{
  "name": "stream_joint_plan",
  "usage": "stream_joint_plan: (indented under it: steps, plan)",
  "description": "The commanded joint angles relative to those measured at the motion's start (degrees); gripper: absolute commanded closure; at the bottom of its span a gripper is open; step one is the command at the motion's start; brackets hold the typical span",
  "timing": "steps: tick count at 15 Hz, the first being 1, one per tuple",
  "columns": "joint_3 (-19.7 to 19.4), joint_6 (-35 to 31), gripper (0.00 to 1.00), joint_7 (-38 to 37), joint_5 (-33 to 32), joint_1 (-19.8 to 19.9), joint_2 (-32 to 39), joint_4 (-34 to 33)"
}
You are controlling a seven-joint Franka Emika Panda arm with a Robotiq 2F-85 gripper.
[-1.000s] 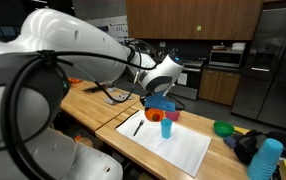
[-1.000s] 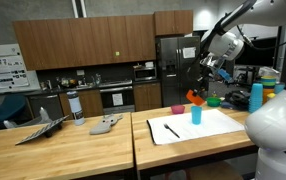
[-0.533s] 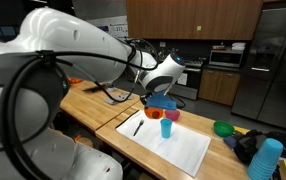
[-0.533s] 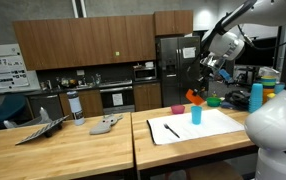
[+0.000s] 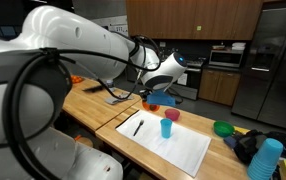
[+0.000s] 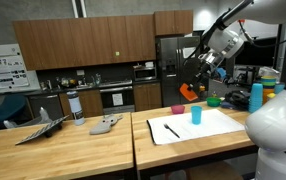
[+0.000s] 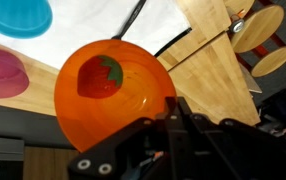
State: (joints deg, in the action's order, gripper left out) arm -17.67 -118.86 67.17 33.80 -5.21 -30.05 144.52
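Observation:
My gripper (image 7: 176,101) is shut on the rim of an orange bowl (image 7: 113,95) with a strawberry (image 7: 100,75) lying inside it. In both exterior views the bowl (image 5: 151,100) (image 6: 188,91) hangs in the air above the far edge of the white mat (image 5: 178,148), under the gripper (image 5: 154,93) (image 6: 194,84). Below it a pink bowl (image 5: 173,115) (image 7: 1,72) stands just beyond the mat and a blue cup (image 5: 166,127) (image 6: 196,114) stands on the mat. A black fork (image 5: 137,127) lies on the mat's near side.
The mat lies on a wooden counter (image 5: 93,105). A green bowl (image 5: 224,128) and a stack of blue cups (image 5: 266,158) stand further along the counter. Wooden stools (image 7: 258,30) stand beside the counter's edge. Behind are cabinets and a refrigerator (image 5: 273,60).
The gripper has risen with the orange bowl, lifting it higher above the counter and away from the pink bowl. Cup, pink bowl and fork have stayed put.

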Motion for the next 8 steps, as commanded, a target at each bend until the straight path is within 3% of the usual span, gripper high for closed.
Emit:
stream_joint_plan:
  steps: [1, 8]
  plan:
    - [0.00, 1.53, 0.99, 3.51, 4.48, -0.06, 2.63, -2.55]
    - [0.55, 2.69, 0.99, 6.36, 7.74, 2.75, 6.23, -4.02]
